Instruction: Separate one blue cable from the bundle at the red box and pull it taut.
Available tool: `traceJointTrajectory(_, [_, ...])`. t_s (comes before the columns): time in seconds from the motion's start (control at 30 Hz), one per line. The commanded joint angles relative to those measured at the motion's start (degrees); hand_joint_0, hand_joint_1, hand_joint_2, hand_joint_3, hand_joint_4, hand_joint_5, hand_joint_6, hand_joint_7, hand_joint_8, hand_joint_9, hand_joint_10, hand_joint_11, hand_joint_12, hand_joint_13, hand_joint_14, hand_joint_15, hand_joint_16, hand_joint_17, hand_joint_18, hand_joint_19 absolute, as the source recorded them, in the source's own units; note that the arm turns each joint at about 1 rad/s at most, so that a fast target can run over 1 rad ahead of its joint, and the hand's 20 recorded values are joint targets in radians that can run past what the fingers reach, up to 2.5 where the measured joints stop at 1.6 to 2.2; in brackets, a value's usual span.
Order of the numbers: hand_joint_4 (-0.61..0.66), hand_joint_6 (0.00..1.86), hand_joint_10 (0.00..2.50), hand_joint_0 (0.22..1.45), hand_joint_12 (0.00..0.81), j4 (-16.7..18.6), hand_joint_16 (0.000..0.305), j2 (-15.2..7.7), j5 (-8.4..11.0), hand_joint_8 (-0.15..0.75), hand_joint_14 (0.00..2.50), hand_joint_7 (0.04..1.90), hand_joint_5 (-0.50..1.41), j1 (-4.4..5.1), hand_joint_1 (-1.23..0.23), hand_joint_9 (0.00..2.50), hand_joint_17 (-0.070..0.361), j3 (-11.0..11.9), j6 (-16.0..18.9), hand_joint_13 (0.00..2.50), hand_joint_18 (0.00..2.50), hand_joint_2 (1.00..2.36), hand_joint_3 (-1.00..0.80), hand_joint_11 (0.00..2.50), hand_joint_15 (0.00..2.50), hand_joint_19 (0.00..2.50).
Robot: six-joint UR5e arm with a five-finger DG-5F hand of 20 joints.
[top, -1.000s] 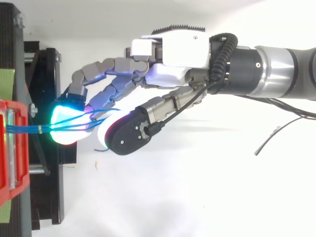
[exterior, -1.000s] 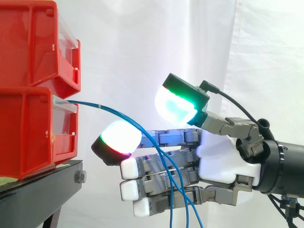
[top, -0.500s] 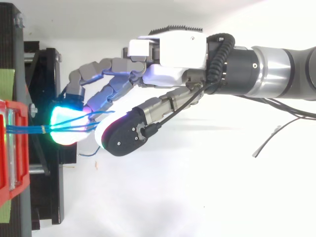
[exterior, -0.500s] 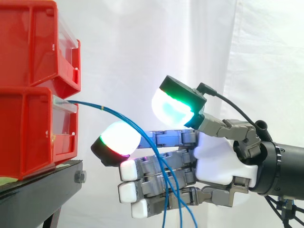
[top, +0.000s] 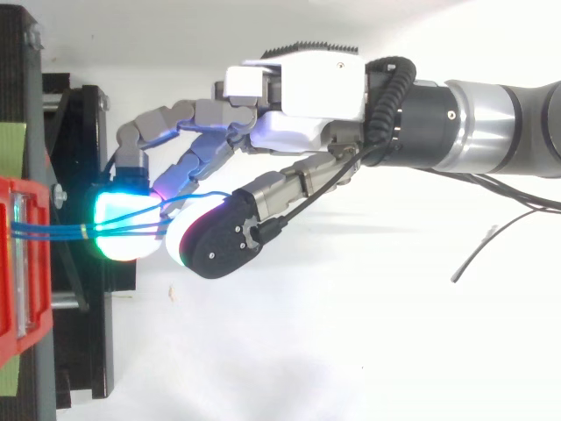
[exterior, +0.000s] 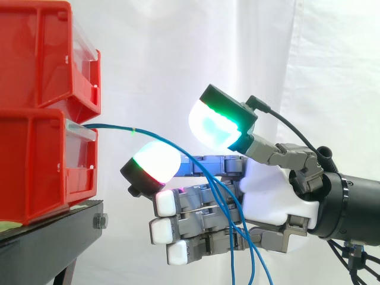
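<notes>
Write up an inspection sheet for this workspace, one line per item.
Surface: black stand, carrying the bins.
Job's things: two red bins stacked; blue cables leave the lower one's front.
Clutter: nothing seen.
Hand: hand open; thumb pad stands apart above a finger pad, cables passing through the gap, none pinched.
Cables: tied by a small band near the bin, arching down across the fingers, hanging slack below.
Surroundings: white curtain behind.

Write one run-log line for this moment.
stage: separating | robot hand: open, among cables | blue cables: slack, none isolated | red box: cables attached
</notes>
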Motion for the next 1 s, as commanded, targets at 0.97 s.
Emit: traceJointTrajectory(0.97, [0.17, 0.69, 0.01, 0.61, 0.365, -4.05, 0.049, -0.62, 0.09, 0.319, 0.01, 1.06, -0.15, 0.05, -0.62, 0.79, 0.109, 3.49, -0.84, 0.79, 0.68, 1.01, -0.31, 0.59, 0.44, 0.6])
